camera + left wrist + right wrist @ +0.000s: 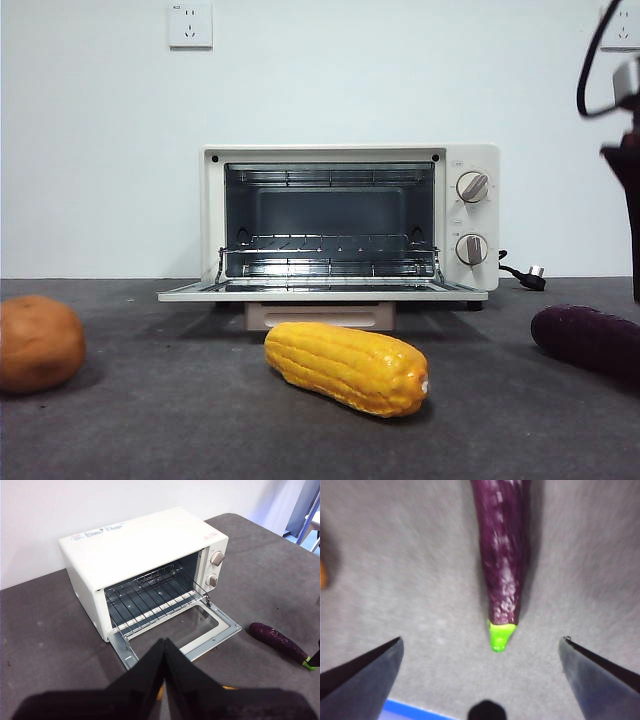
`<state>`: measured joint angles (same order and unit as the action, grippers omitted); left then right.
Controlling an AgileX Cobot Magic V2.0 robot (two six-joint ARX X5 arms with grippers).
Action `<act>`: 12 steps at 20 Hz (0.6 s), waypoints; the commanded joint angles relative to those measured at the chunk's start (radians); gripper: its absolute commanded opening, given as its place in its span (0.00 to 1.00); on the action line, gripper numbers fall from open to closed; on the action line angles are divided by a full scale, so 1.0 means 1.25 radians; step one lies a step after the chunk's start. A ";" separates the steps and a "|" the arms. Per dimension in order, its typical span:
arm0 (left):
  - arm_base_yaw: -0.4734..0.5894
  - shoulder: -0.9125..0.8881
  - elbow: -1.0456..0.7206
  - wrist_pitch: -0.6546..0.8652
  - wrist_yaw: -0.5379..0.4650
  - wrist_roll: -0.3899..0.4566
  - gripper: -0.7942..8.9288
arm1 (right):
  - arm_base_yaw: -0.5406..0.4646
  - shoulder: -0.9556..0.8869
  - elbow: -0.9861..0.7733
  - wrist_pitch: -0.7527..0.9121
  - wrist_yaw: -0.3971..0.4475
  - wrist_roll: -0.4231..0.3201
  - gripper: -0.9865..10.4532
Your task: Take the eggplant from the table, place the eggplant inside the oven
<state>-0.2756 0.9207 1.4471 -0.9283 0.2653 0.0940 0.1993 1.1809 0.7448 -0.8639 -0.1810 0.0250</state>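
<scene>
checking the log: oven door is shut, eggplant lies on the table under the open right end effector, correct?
Not quite: the oven door is open, folded down flat, as the front view shows. The rest holds: the eggplant lies on the table under the open right end effector.

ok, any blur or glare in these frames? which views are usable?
Front view: sharp, even light; soft shadows under the corn and oven, no glare. Left wrist view: sharp, but the shut left gripper fills the bottom edge. Right wrist view: motion-blurred; eggplant and table texture smeared, right gripper open.
</scene>
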 commanded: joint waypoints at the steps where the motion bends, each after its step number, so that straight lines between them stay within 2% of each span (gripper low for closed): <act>1: 0.003 0.000 -0.005 0.008 0.003 0.009 0.08 | 0.004 0.025 -0.031 0.037 0.002 0.018 0.61; 5: 0.003 0.000 -0.005 0.007 0.003 0.009 0.08 | 0.004 0.075 -0.052 0.093 0.005 0.032 0.59; 8: 0.003 0.000 -0.005 0.007 0.003 0.010 0.08 | 0.004 0.113 -0.052 0.112 0.005 0.043 0.47; 9: 0.003 0.000 -0.005 0.007 0.003 0.012 0.08 | 0.004 0.119 -0.052 0.112 0.005 0.043 0.42; 12: 0.003 0.000 -0.005 0.007 0.002 0.015 0.08 | 0.004 0.125 -0.052 0.114 0.009 0.043 0.16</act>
<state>-0.2756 0.9226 1.4471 -0.9276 0.2653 0.0975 0.2028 1.3308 0.6895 -0.7265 -0.1715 0.0715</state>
